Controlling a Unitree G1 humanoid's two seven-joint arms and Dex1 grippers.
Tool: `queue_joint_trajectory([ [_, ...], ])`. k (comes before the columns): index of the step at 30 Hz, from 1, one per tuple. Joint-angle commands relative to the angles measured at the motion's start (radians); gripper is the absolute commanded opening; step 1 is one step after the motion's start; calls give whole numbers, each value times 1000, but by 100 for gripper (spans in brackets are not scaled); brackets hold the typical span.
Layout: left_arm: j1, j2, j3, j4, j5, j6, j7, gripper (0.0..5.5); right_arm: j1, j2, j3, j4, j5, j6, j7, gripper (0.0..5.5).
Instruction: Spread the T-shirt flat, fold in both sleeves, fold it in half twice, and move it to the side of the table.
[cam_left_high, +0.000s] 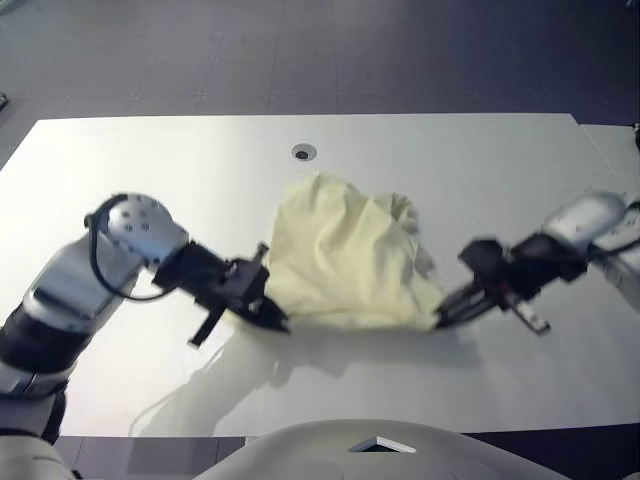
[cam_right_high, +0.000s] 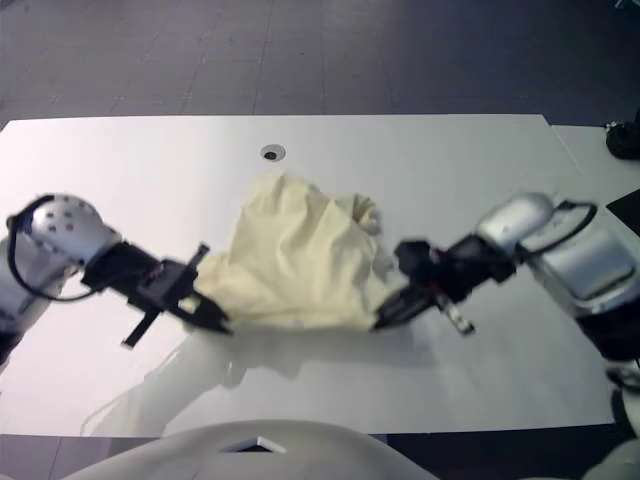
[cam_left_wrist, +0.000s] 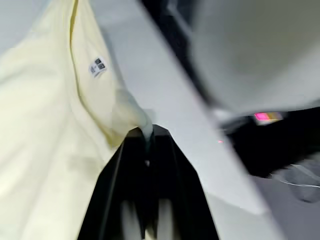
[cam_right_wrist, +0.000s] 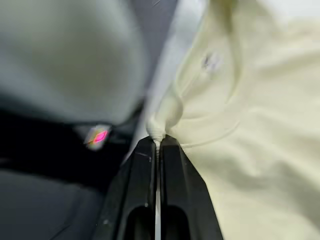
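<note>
1. Our left gripper (cam_left_wrist: 148, 134) has its fingers pressed together on a bunched edge of the pale yellow T-shirt (cam_left_high: 340, 262).
2. Our right gripper (cam_right_wrist: 156, 142) pinches a small tuft at the shirt's opposite near corner, fingers closed on it.
3. Between the two sets of fingertips we see the shirt held up over the white table (cam_left_high: 480, 170), its near edge running from one pinch to the other.
4. Beyond the shirt, well apart from both fingertips, a small round hole (cam_left_high: 303, 152) sits in the tabletop.

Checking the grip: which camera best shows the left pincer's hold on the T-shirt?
Left wrist view: the left pincer is shut on a bunched T-shirt edge, close up. The eye views show it small at the shirt's near corner; the right wrist view shows the right pincer.
</note>
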Motion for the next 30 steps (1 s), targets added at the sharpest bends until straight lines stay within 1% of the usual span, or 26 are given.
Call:
queue_joint_trajectory([
  [1,82,62,-11,-51,18,12,4,0,112,-50,20,-76,-114,-57,-1,1],
  [5,119,58,-14,-83,20,25,36,0,154,-31,14,-71,-195,-95,-12,1],
  [6,125,53,-14,-90,22,30,53,33,160,-30,10,-69,-205,-99,-12,27],
  [9,127,63,3,-111,-22,65,59,77,160,-43,-19,-65,-182,-95,0,69],
  [10,116,70,26,-115,-65,89,49,99,148,-50,-34,-60,-154,-87,3,91],
  [13,72,76,81,-100,-161,144,31,145,103,-51,-72,-37,-89,-60,4,135],
  [14,48,74,101,-83,-189,160,25,164,77,-43,-87,-20,-71,-47,3,153],
  [16,-89,16,147,54,-195,170,67,196,-66,49,-108,126,-156,-47,-60,184],
  [18,-219,-71,148,211,-111,142,173,234,-190,148,-100,282,-273,-59,-179,221],
  [19,-267,-123,131,283,-49,125,250,252,-232,192,-93,346,-321,-58,-237,238],
  [21,-304,-196,86,366,71,70,364,289,-274,254,-76,419,-400,-75,-303,274],
  [26,-270,-282,-52,475,334,-139,477,364,-244,286,-35,418,-501,-138,-298,345],
  [30,-222,-330,-99,484,433,-217,527,439,-232,309,-15,449,-589,-212,-326,417],
])
